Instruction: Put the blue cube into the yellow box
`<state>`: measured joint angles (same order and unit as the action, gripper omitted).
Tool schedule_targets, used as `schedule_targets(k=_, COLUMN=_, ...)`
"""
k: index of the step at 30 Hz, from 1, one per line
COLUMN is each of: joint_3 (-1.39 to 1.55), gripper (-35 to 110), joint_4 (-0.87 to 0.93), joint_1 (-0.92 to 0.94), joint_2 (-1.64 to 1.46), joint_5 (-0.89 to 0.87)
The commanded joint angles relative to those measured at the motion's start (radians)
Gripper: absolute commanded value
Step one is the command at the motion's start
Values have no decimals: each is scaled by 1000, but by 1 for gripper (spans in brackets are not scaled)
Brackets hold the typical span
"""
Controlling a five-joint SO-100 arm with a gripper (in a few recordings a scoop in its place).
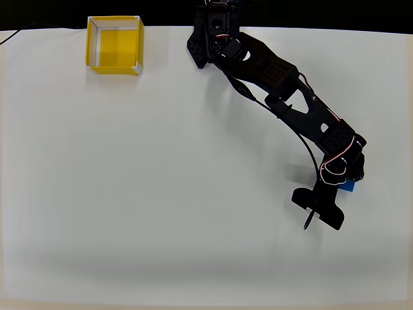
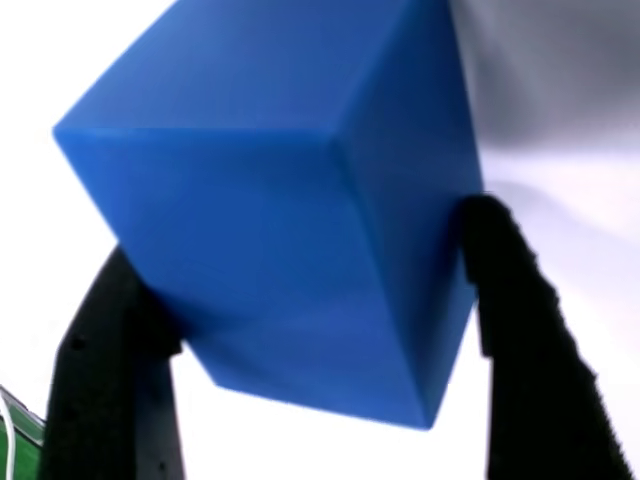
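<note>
The blue cube (image 2: 290,200) looms large in the wrist view, wedged between my two black fingers (image 2: 120,380), one pressing each side. From overhead, just a sliver of the blue cube (image 1: 349,186) peeks out beneath the black arm at the right of the table, where my gripper (image 1: 345,184) is shut on it. The yellow box (image 1: 115,45) stands open-topped at the far left back corner of the table, well away from the gripper, with nothing inside.
The white table (image 1: 161,194) stretches between the gripper and the box. The arm's base (image 1: 216,26) is mounted at the back edge, right of the box. A black strip runs behind the table.
</note>
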<state>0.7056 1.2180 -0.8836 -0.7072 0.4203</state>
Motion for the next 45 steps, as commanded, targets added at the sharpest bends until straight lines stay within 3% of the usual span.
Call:
schedule_targets(k=1, joint_3=-67, gripper=24, joint_4=15, joint_1=-8, joint_2=-64, joint_5=17)
schedule_targets(k=16, joint_3=-29, gripper=9, joint_4=38, joint_1=17, joint_2=-86, joint_5=80)
schedule_targets(k=45, joint_3=135, gripper=6, joint_4=179, joint_1=164, joint_2=-508, joint_5=318)
